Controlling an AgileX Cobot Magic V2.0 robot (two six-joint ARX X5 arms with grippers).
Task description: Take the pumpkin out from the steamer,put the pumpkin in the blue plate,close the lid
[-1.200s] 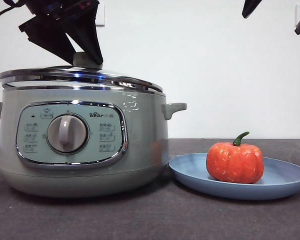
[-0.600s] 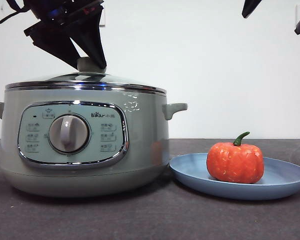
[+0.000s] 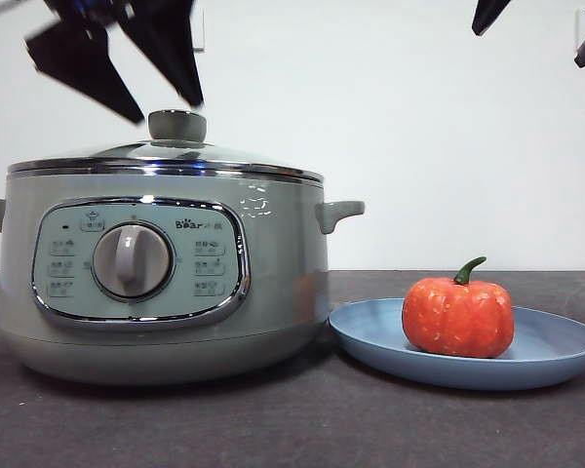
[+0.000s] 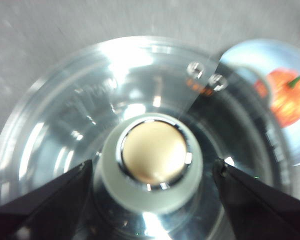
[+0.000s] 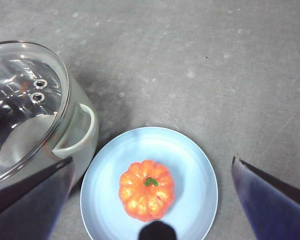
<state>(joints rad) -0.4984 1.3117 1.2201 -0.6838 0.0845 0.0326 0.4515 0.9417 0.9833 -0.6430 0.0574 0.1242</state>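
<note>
You have the low domed glass lid with its shiny chrome rim seated flat on the large round sage-green electric steamer, its squat green knob standing free on top. Your left gripper hangs just above that knob with its two black jaws spread wide, one on each side and touching nothing; in the front view it shows as blurred dark shapes at the upper left, clear of the knob. The small orange-red ribbed pumpkin with the curved green stem sits upright in the wide shallow light-blue plate, which lies on the dark grey table just beside the steamer, its rim close against the pot's base. Your right gripper waits high above the plate, looking straight down on the pumpkin, with its jaws held far apart and nothing between them; in the front view only black tips show at the top right corner.
</note>
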